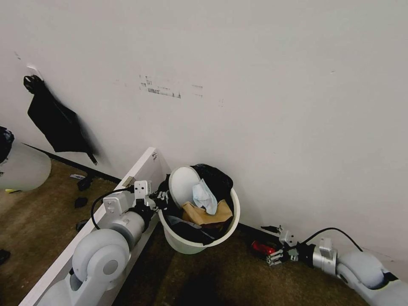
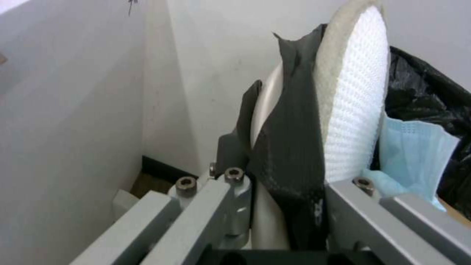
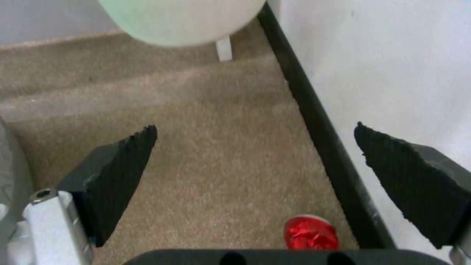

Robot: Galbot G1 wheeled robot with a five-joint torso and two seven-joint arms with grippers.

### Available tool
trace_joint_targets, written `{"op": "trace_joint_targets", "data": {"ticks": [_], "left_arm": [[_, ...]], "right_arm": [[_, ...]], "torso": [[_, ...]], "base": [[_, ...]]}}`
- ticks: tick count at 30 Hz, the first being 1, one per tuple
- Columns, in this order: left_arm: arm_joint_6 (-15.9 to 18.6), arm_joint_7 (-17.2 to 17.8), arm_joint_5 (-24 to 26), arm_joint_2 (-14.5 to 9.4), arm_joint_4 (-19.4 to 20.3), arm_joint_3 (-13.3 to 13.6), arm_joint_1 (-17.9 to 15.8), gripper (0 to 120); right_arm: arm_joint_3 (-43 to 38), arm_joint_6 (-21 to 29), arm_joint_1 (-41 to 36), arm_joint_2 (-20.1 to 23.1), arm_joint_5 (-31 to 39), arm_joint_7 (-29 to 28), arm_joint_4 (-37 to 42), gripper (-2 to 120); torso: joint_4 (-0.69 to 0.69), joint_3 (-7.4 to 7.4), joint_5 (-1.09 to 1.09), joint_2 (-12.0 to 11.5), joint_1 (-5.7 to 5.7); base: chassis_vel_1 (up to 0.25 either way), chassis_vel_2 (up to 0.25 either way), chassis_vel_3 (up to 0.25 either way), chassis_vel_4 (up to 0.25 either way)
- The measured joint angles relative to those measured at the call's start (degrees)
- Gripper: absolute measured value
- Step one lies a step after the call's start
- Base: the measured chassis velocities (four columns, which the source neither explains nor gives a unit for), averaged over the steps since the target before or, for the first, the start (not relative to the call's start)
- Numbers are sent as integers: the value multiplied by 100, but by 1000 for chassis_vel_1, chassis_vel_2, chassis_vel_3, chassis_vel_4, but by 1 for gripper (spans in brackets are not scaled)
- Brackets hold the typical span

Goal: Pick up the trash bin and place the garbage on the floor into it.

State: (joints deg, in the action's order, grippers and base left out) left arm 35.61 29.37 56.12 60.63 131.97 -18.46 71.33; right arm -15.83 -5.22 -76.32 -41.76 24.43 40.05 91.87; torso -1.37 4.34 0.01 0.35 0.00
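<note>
Carpet (image 1: 221,272) by wall | left gripper (image 2: 289,206) clamping bin (image 1: 199,244) rim, slipper (image 2: 353,92) beside | right gripper (image 3: 255,173) gaping over can (image 3: 311,232) | risk: can sitting near pincer's base, fingers closing beyond it, missing.

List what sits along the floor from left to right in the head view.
Pale bucket at the left edge → white board standing end-on to the wall → left hand at the bin's rim → trash bin → crushed red can → right hand.
</note>
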Motion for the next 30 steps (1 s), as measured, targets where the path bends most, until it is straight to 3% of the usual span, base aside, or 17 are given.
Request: {"op": "trace_joint_targets", "data": {"ticks": [13, 21, 30], "left_arm": [[0, -1, 0, 48, -35, 34, -66, 4], [-2, -1, 0, 56, -36, 25, -55, 4], [-5, -3, -18, 80, -42, 34, -43, 4]], "right_arm": [[187, 33, 168, -159, -268, -3, -550, 100], [90, 619, 147, -188, -779, -335, -551, 100], [79, 698, 289, -343, -1046, -443, -945, 100]], "torso": [[0, 0, 0, 0, 0], [0, -1, -1, 0, 0], [0, -1, -1, 0, 0]], "base": [[0, 0, 0, 0], [0, 0, 0, 0], [0, 0, 0, 0]]}}
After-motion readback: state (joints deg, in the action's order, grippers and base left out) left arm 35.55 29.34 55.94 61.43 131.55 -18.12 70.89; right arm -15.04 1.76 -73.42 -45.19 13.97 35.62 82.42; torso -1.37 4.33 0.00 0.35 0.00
